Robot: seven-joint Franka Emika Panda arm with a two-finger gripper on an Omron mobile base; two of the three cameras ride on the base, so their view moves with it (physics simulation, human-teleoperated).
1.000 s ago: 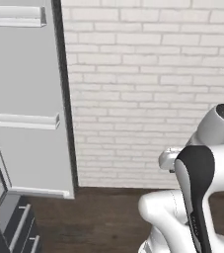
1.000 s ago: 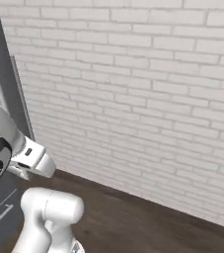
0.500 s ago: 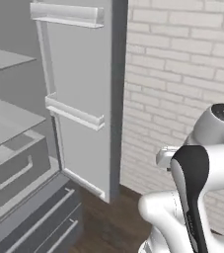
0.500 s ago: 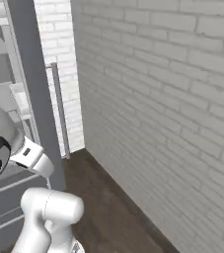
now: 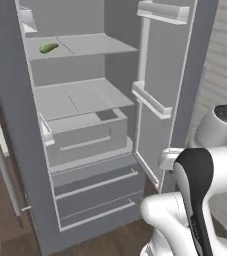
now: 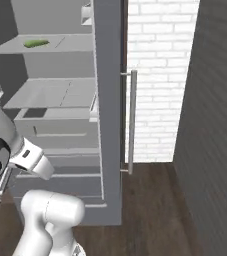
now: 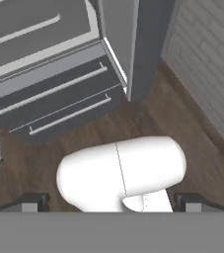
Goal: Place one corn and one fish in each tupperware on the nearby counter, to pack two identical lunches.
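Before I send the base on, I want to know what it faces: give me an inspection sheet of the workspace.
Surface: dark wood floor; a sliver of white worktop seen at the left edge of the left base view.
Job's things: nothing seen; no trays, corn or fish.
Clutter: one small green item lies on the upper shelf of the open fridge; too small to name. Lower shelves look bare.
Grippers: gripper open, holding nothing, pointing down at the floor before the fridge drawers.
Cables: nothing seen.
Surroundings: fridge door swung open with door racks; its long handle shows in the right base view; white brick wall behind, darker wall to the right.
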